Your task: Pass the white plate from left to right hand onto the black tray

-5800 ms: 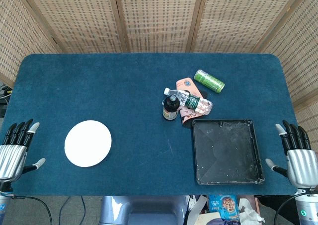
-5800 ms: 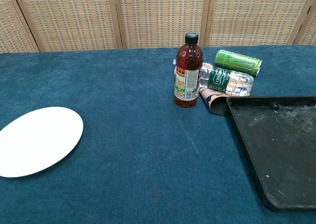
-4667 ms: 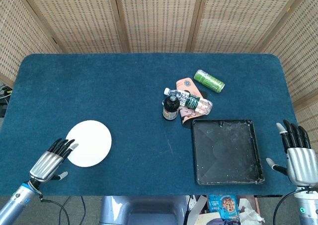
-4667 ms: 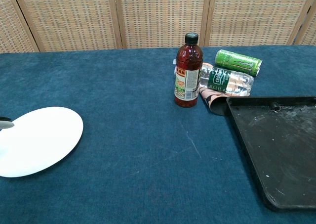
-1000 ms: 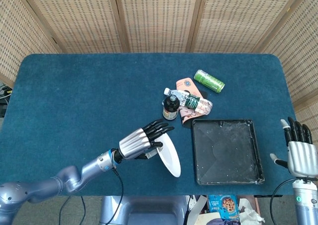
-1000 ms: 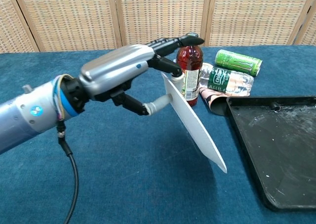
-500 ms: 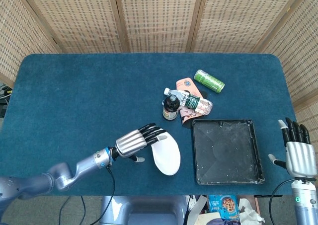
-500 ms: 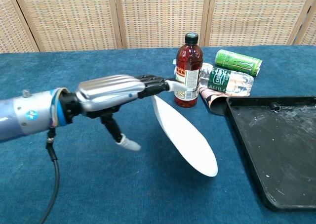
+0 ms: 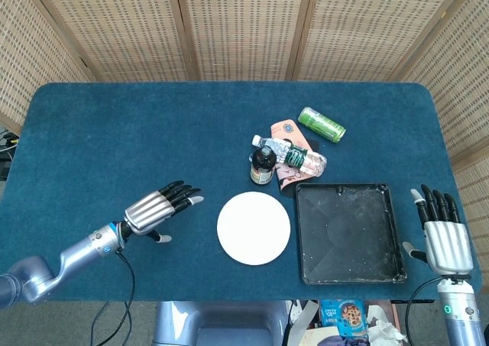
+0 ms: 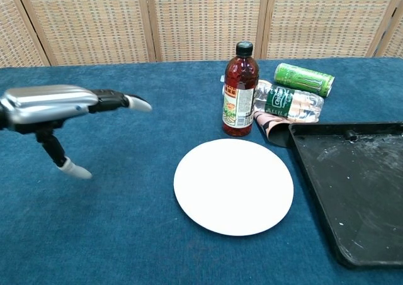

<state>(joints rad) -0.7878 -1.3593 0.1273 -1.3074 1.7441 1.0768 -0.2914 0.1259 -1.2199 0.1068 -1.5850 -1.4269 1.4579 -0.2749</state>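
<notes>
The white plate (image 9: 254, 228) is lying flat on the blue bench (image 9: 114, 140), just left of the black tray (image 9: 349, 233) and near a brown bottle (image 9: 263, 166). The left hand (image 9: 157, 205) is hovering well to the plate's left, its fingers (image 10: 119, 100) stretched out and spread, holding nothing. The right hand (image 9: 441, 235) is waiting past the tray at the bench's right edge, fingers (image 9: 432, 203) apart and empty.
</notes>
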